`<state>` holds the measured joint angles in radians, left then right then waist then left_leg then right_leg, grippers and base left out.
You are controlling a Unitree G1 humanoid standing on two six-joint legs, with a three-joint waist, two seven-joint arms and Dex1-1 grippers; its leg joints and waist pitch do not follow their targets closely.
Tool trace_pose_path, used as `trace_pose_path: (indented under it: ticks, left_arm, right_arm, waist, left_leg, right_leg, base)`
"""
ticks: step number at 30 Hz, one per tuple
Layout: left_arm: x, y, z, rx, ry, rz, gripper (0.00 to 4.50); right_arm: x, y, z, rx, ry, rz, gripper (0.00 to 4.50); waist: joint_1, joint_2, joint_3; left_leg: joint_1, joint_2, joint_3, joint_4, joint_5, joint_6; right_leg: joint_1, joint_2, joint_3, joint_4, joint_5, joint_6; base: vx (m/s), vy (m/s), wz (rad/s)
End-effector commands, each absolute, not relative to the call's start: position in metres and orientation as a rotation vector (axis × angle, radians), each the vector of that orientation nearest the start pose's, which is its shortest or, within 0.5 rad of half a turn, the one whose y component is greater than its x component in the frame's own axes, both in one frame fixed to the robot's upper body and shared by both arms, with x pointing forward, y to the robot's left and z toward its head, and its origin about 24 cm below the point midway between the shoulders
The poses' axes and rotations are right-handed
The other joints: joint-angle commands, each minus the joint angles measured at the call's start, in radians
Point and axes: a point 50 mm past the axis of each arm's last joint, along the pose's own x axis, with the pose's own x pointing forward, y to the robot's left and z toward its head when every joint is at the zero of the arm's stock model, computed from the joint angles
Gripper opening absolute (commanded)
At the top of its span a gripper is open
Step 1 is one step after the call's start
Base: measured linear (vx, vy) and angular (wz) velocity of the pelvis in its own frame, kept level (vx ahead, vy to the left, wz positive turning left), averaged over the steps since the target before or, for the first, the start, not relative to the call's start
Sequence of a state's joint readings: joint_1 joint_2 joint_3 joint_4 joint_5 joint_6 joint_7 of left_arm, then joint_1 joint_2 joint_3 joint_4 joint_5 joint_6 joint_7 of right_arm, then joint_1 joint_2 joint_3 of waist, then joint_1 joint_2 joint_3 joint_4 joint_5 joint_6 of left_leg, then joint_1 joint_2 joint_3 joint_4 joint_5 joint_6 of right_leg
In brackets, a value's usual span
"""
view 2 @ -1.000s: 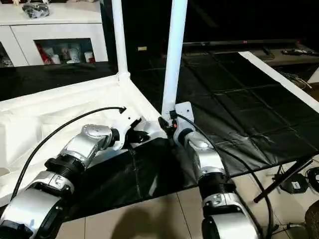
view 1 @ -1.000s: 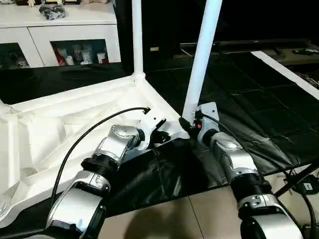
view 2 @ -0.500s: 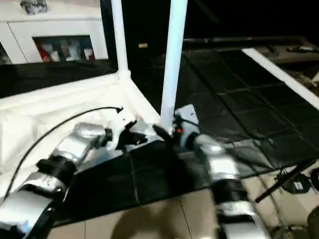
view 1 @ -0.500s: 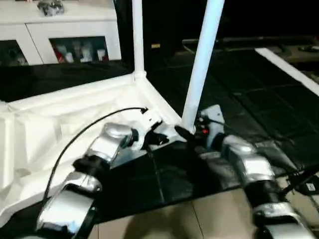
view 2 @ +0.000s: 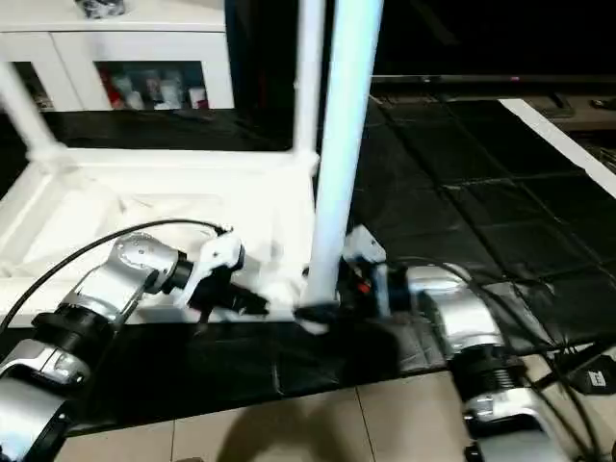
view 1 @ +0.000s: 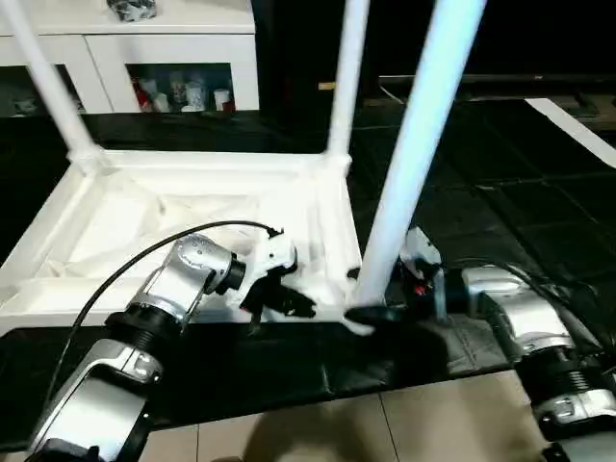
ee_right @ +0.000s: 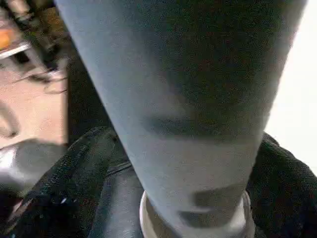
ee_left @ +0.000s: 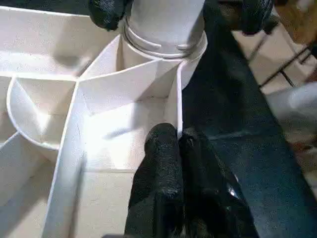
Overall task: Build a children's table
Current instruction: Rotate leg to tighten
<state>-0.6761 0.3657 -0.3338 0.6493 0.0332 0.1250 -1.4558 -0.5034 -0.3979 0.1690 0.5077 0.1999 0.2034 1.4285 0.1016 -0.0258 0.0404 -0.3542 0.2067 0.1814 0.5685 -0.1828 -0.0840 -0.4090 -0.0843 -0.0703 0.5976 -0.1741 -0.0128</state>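
While the right gripper [view 1: 377, 310] stands spread around the foot of the nearest long tapered white plastic leg [view 1: 409, 164], its black fingers [ee_right: 64, 173], nearly shut a second ago, now flank that leg, not yet clamped on it. At nine o'clock from it, the left gripper [ee_left: 171, 144] is pinched shut on the thin side wall of the upturned white ribbed plastic tabletop [view 1: 154, 207], steadying it on the black sheet [view 1: 289, 361]. Two more legs rise at about eleven o'clock. That nearest leg seems seated in its round corner socket [ee_left: 166, 47].
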Motion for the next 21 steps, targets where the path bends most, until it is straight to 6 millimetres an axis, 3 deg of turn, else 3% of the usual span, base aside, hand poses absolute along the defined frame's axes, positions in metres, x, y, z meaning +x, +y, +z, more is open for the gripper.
trace_pose_path:
  ticks: [1,2,4,12,15,21]
  left_arm:
    - [0.31,0.119,0.065,0.437,0.547,-1.689,0.0]
    - [0.309,0.12,0.064,0.447,0.554,-1.699,0.0]
    - [0.307,0.124,0.064,0.466,0.565,-1.724,0.0]
    - [0.306,0.129,0.063,0.49,0.574,-1.727,0.0]
    - [0.307,0.128,0.063,0.489,0.569,-1.716,0.0]
    - [0.31,0.128,0.064,0.491,0.561,-1.698,0.0]
  right_arm:
    - [0.297,-0.152,0.065,-0.081,0.378,1.533,4.07]
    - [0.297,-0.153,0.065,-0.081,0.381,1.546,3.81]
    - [0.299,-0.155,0.068,-0.072,0.381,1.567,3.81]
    - [0.296,-0.154,0.068,-0.065,0.383,1.632,2.93]
    - [0.295,-0.154,0.067,-0.057,0.386,1.645,2.87]
    - [0.29,-0.153,0.064,-0.037,0.397,1.675,2.33]
  waist:
    - [-0.001,-0.002,-0.056]
    - [0.0,-0.003,-0.056]
    - [0.002,-0.003,-0.057]
    - [0.007,-0.002,-0.059]
    - [0.007,-0.003,-0.059]
    - [0.009,-0.001,-0.061]
  left_leg:
    - [0.005,0.03,0.003,-0.056,-0.181,0.071]
    - [0.005,0.031,0.002,-0.056,-0.175,0.069]
    - [0.005,0.03,0.002,-0.055,-0.171,0.066]
    - [0.005,0.029,0.002,-0.054,-0.161,0.065]
    - [0.004,0.028,0.002,-0.053,-0.158,0.065]
    - [0.006,0.028,0.002,-0.051,-0.154,0.062]
  right_leg:
    - [0.058,-0.057,0.042,-0.06,-0.169,-0.249]
    - [0.057,-0.057,0.043,-0.059,-0.17,-0.247]
    - [0.057,-0.057,0.043,-0.058,-0.168,-0.247]
    - [0.059,-0.055,0.042,-0.053,-0.142,-0.253]
    - [0.058,-0.054,0.041,-0.054,-0.146,-0.251]
    - [0.058,-0.054,0.042,-0.053,-0.138,-0.253]
  base:
    - [0.0,0.0,0.0]
    - [0.0,0.0,0.0]
    - [0.0,0.0,0.0]
    - [0.0,0.0,0.0]
    - [0.0,0.0,0.0]
    - [0.0,0.0,0.0]
